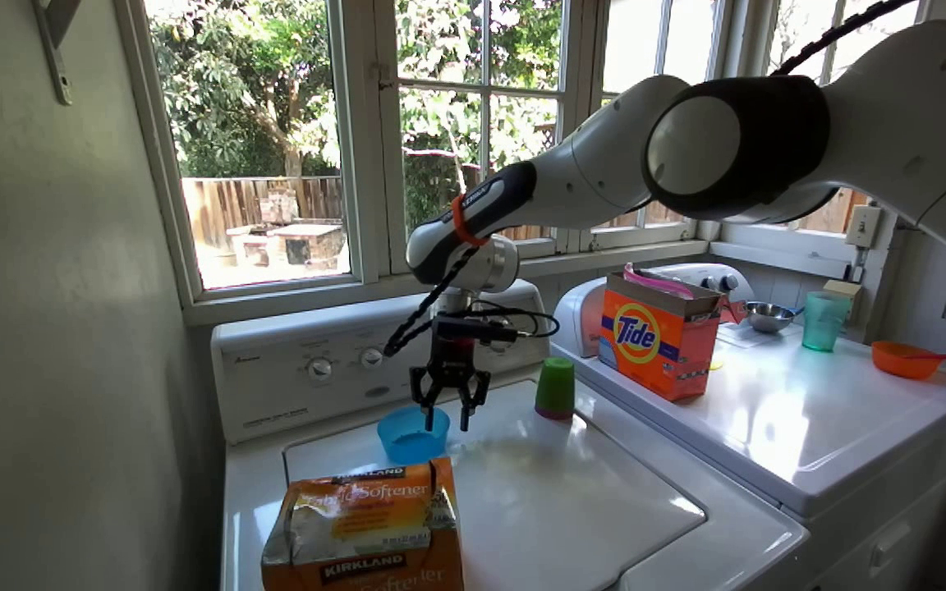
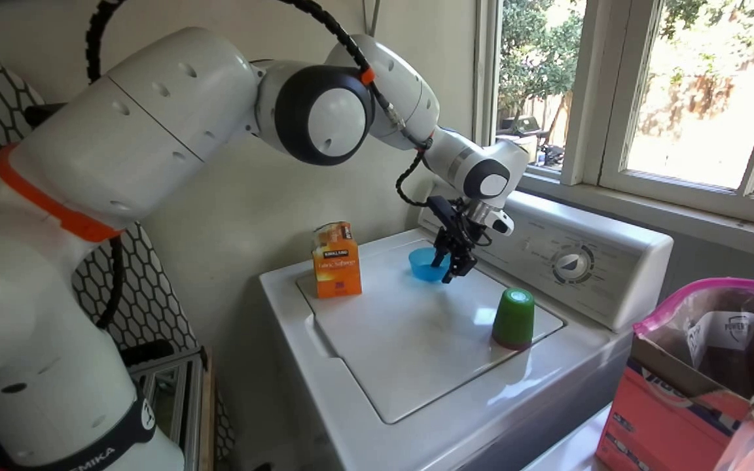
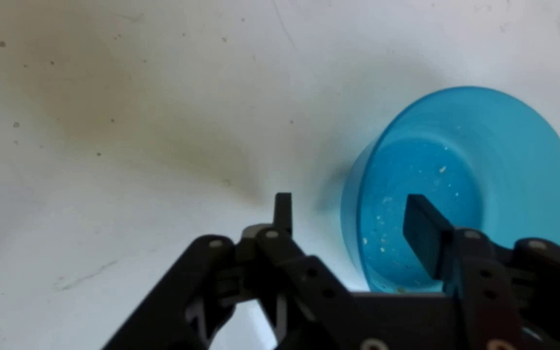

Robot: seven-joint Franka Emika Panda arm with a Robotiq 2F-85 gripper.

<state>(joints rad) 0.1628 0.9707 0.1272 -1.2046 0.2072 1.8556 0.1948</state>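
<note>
"Orange cardboard comes first from the left in an exterior view. What is it?"

"That's the fabric softener box (image 1: 370, 525), lettered Kirkland, standing on the white lid of the washing machine (image 1: 547, 492)."

"And behind it?"

"Near the control panel (image 1: 337, 390) sits the blue bowl (image 1: 407, 450), upright on the lid. Looking from the wrist, I see small pale specks (image 3: 443, 169) inside it."

"What about the hand (image 1: 447, 424)?"

"Right at the bowl, pointing down and spread, with a clear gap across. In the wrist view one finger (image 3: 423, 233) shows over the bowl's inside and its partner shows outside, so the rim appears between them. Whether either touches the bowl, I can't tell."

"Further right?"

"Well apart from the bowl, on the same lid, a green cup (image 1: 555, 387) stands upside down, its lower edge purplish."

"And on the neighbouring white appliance (image 1: 785, 435)?"

"A Tide box (image 1: 655, 341) with pink plastic (image 1: 655, 284) at its open top. After it come a small metal bowl (image 1: 764, 322), a translucent green tumbler (image 1: 824, 322), then an orange bowl (image 1: 900, 365) with a pink handle (image 1: 939, 356) reaching past its rim."
</note>
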